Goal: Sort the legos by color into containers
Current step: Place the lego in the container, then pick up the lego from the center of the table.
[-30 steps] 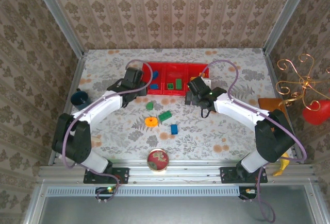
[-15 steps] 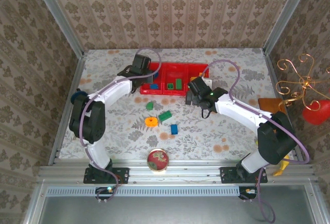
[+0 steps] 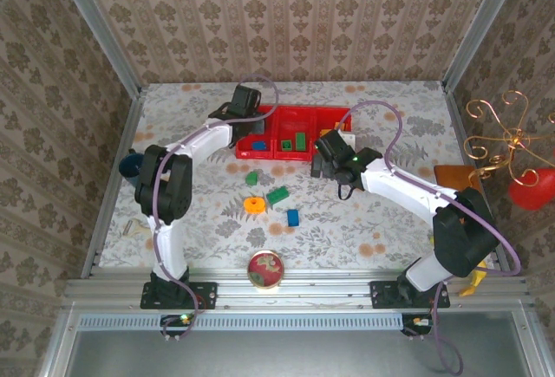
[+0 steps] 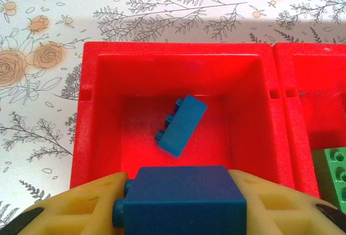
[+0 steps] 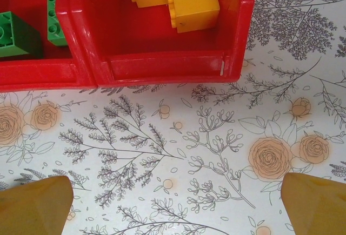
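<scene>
Was a table (image 3: 381, 230) topped with a pale floral print. Carried a red tray (image 3: 293, 120) at the far middle. Bore, loose on the print just in front of the tray, a small green block (image 3: 251, 178) and a longer green block (image 3: 277, 195). Held, nearer still, an orange ring (image 3: 254, 205) and a blue block (image 3: 293, 217), set apart. Had a round dish (image 3: 265, 270) by the near edge and a dark cup (image 3: 130, 165) at the left edge.
</scene>
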You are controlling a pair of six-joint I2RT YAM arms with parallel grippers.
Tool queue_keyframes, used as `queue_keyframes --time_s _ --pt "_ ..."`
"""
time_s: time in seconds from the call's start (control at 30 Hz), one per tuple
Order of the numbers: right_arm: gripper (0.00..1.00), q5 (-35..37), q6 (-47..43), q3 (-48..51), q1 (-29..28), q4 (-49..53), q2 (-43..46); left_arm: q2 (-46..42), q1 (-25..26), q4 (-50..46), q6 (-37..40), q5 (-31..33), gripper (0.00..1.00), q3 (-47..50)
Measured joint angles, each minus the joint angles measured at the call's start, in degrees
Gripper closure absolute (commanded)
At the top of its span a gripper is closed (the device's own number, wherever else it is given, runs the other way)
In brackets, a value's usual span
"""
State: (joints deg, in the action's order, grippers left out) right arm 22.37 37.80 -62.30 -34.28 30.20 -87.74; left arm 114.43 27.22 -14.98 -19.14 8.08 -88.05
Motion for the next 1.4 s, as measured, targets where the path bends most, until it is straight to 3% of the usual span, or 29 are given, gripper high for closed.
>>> queue_keyframes --time_s 0.27,0.5,0.7,0.97,1.4 --pt "0.0 0.1 0.0 0.0 -0.7 0.0 0.0 0.0 0.0 0.0 0.3 -0.3 0.39 0.0" --pt "0.0 0.4 0.0 0.0 -2.0 0.0 0.0 -3.4 0.0 0.1 0.3 -0.4 0.32 1.8" --pt "0.0 1.2 -0.1 -0.5 -4.2 0.0 0.0 -12.0 0.0 0.5 -0.1 -0.3 0.24 6.5" --pt "0.0 1.4 -0.5 -4.3 -7.6 -0.5 -2.4 -26.6 -0.5 2.3 -1.5 2.1 0.0 16.5" --pt "0.04 -1.8 -2.9 -14.3 -13.6 -1.8 -14.7 -48.0 -8.5 2.4 -6.7 5.5 0.0 38.5"
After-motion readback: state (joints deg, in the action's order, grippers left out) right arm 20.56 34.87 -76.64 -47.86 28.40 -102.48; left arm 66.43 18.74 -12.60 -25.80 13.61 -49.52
